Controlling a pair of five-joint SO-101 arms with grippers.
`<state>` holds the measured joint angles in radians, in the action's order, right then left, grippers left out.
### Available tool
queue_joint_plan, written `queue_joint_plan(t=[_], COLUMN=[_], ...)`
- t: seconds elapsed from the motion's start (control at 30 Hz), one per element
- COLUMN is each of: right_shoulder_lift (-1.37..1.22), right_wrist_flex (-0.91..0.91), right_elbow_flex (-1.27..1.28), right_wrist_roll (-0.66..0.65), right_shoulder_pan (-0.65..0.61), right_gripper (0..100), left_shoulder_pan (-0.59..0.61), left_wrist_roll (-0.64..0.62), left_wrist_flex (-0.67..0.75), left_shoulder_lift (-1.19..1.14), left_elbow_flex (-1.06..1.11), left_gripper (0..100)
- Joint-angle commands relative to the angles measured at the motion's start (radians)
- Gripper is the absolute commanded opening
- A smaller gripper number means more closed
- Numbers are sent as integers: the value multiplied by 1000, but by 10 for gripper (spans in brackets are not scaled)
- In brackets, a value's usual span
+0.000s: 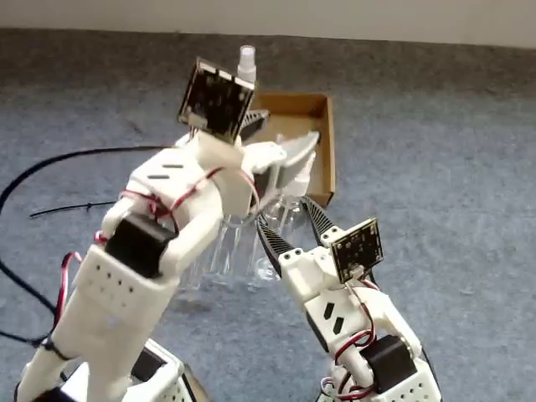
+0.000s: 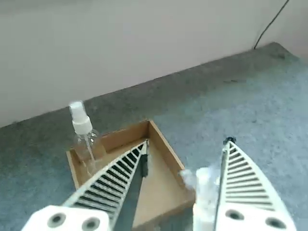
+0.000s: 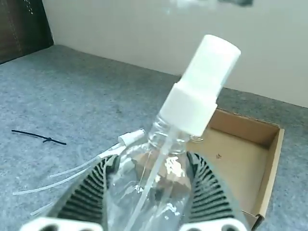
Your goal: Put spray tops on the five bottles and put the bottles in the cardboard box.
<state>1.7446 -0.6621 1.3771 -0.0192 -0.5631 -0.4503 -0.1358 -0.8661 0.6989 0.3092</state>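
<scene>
My right gripper (image 3: 151, 163) is shut on a clear bottle (image 3: 154, 187) that carries a white spray top (image 3: 204, 82); the bottle tilts toward the cardboard box (image 3: 250, 154). In the high view this right gripper (image 1: 282, 209) holds the bottle (image 1: 289, 213) just in front of the box (image 1: 322, 142). My left gripper (image 2: 186, 143) hangs open above the box (image 2: 163, 187), with the held bottle's top (image 2: 202, 185) beside one finger. Another capped bottle (image 2: 85, 139) stands in the box's far corner. Several capped clear bottles (image 1: 222, 247) lie under the left arm.
Clear bottles with spray tops and thin tubes (image 3: 122, 142) lie on the grey carpet beside the held bottle. A black cable tie (image 3: 41, 138) lies farther off. Black cables (image 1: 50, 167) run across the carpet at the left of the high view.
</scene>
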Motion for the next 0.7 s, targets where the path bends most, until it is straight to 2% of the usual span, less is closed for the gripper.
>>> queue_joint_plan(t=[0.0, 0.3, 0.47, 0.67], right_shoulder_lift=[8, 8, 8, 8], right_wrist_flex=[-4, -4, -5, -5], right_elbow_flex=[-24, -24, -24, -24], right_wrist_roll=[-8, -8, -8, -8], right_shoulder_pan=[-10, -10, -7, -7], right_gripper=[4, 4, 4, 4], left_shoulder_pan=[50, 25, 22, 30], left_wrist_roll=[-6, -5, 89, 94], left_wrist_flex=[38, -124, -133, -132], left_shoulder_lift=[-156, -153, -67, 85], left_elbow_flex=[-153, -185, -79, 38], left_gripper=[230, 231, 231, 231])
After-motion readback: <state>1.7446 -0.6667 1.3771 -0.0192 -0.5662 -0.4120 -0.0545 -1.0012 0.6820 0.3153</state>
